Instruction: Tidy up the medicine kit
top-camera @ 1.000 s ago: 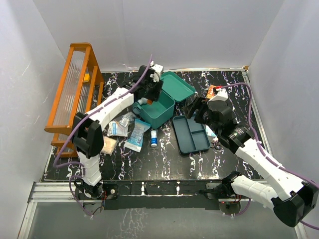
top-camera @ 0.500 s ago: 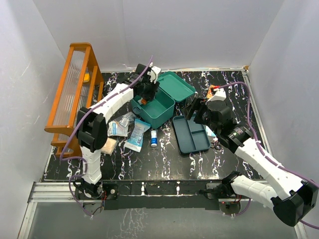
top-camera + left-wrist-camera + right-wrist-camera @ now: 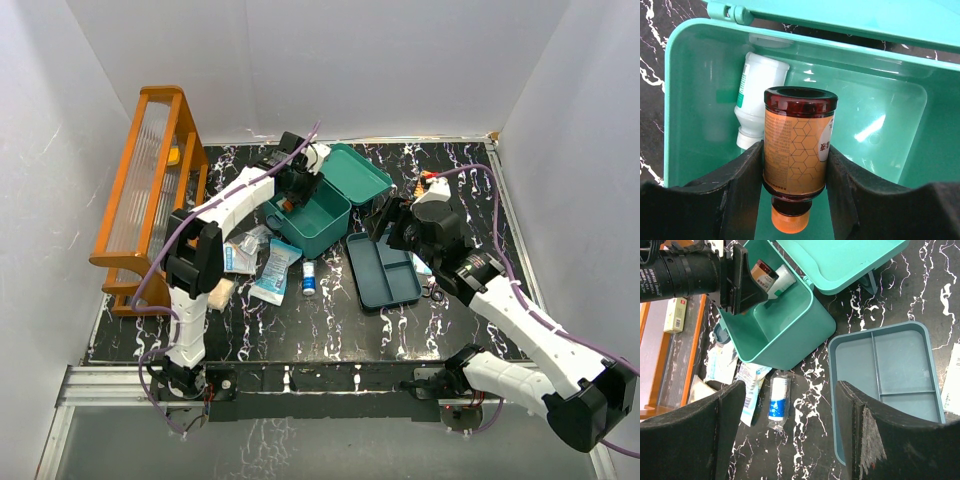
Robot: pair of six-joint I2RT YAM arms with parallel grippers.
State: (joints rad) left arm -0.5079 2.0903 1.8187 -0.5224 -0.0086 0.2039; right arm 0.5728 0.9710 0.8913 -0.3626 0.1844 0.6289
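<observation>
From above, the left arm reaches far forward from its base and bends down over the open medicine kit (image 3: 318, 228), which sits toward 11 o'clock from the middle of the table (image 3: 340, 320), its lid (image 3: 356, 172) thrown back toward 1 o'clock. The left gripper (image 3: 292, 192) hangs at the kit's 10 o'clock corner. The tray insert (image 3: 382, 270) lies flat at the kit's 4 o'clock, just beside it. The right arm runs in from 5 o'clock, and the right gripper (image 3: 386, 224) hovers over the gap between lid and tray. An orange rack (image 3: 150, 190) stands at the 9 o'clock edge. In the left wrist view, the left gripper (image 3: 795, 150) is clamped partway closed on an amber bottle (image 3: 799, 145), the pads pressing both its sides, its orange cap (image 3: 790, 222) toward 6 o'clock and its base pointing up toward the camera. A white bottle (image 3: 757, 97) lies inside, at 11 o'clock of the amber one. In the right wrist view, the right gripper (image 3: 790, 385) stands wide apart with nothing between its fingers; below it the kit (image 3: 790, 335) lies at 12 o'clock, the tray insert (image 3: 890, 370) at 3 o'clock with its three compartments bare, and a small tube (image 3: 779, 399) rests on the table between the fingers.
</observation>
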